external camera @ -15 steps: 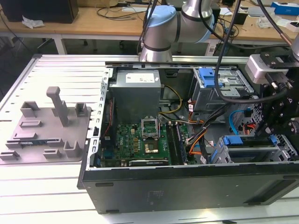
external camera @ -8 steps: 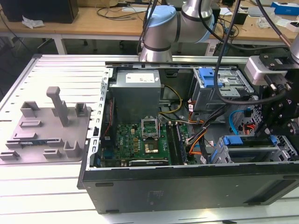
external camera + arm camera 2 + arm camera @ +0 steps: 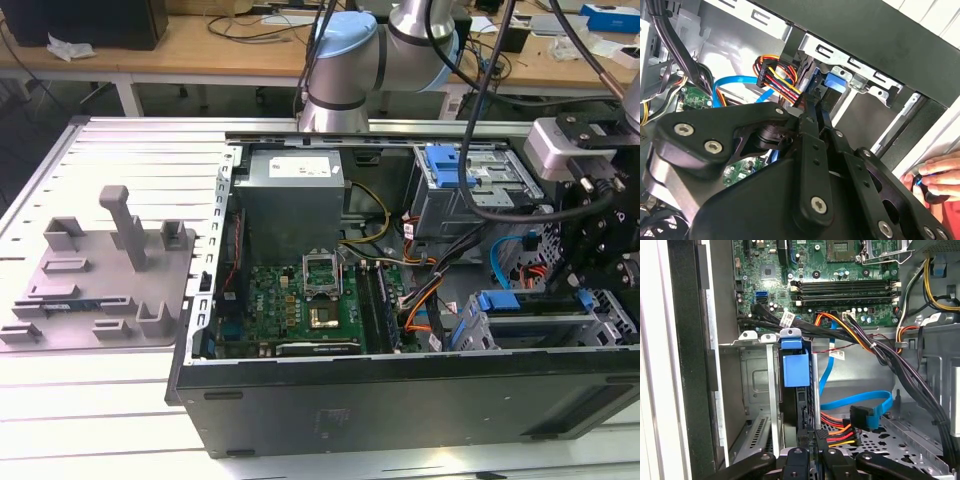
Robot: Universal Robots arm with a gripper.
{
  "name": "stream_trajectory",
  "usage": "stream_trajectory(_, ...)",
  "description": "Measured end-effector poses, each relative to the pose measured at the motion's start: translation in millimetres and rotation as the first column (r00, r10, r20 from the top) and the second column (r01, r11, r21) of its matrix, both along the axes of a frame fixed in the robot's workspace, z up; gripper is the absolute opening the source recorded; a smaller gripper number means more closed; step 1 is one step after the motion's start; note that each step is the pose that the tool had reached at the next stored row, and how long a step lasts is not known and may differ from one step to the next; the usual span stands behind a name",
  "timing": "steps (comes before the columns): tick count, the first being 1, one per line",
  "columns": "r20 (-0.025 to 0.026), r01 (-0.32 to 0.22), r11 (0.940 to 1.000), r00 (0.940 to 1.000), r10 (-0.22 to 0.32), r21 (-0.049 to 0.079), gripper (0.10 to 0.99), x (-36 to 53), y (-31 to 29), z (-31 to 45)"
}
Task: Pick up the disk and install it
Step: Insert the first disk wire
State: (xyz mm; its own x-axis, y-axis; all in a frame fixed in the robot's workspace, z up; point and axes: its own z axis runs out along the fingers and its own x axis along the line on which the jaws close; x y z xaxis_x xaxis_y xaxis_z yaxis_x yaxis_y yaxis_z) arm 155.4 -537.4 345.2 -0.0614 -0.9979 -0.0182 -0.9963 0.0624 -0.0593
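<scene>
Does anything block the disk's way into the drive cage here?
Nothing visible does. In the first wrist view the disk sits edge-on in the cage slot, just ahead of the tool. The power connector and blue cable lie beside the slot, not in it.

The motherboard (image 3: 315,305) was the usual green, sitting in a black case (image 3: 400,405) next to a plain grey metal box (image 3: 292,205), and the fixture plate (image 3: 100,285) off to the exterior view's left was all flat grey on a pale silver-grey slotted worktop (image 3: 90,410). Cabling was pretty colourful: a light blue ribbon cable (image 3: 860,402) plus a red, orange, yellow and black wire bundle (image 3: 837,432). The drive cage (image 3: 757,390) was grey with a bright blue latch (image 3: 796,365), and the hand (image 3: 812,125) was matte black with silver screws.
</scene>
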Motion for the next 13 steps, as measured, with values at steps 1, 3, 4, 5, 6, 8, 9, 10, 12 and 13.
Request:
stream_trajectory(1,0.0,0.0,1.0,1.0,0.0,0.0,0.169,0.0,0.0,0.2)
stream_trajectory(3,0.0,0.0,1.0,1.0,0.0,-0.001,0.169,0.0,0.0,0.2)
stream_trajectory(4,0.0,0.0,1.0,1.0,0.0,-0.001,0.169,0.0,0.0,0.2)
stream_trajectory(5,0.0001,0.0,1.0,1.0,0.0,-0.001,0.169,0.0,0.0,0.2)
stream_trajectory(6,0.0001,0.0,1.0,1.0,0.0,-0.001,0.169,0.0,-0.1,0.3)
stream_trajectory(8,0.0,0.0,1.0,1.0,0.0,-0.001,0.169,0.0,-0.4,0.2)
stream_trajectory(9,0.0001,0.0,1.0,1.0,0.0,-0.001,0.169,0.0,-0.5,0.2)
stream_trajectory(10,0.0001,0.0,1.0,1.0,0.0,-0.001,0.169,0.0,-0.8,0.1)
stream_trajectory(12,0.0,0.0,1.0,1.0,0.0,0.0,0.169,0.0,-1.4,-0.1)
stream_trajectory(13,0.0,0.0,1.0,1.0,0.0,-0.001,0.169,0.0,-1.6,-0.1)
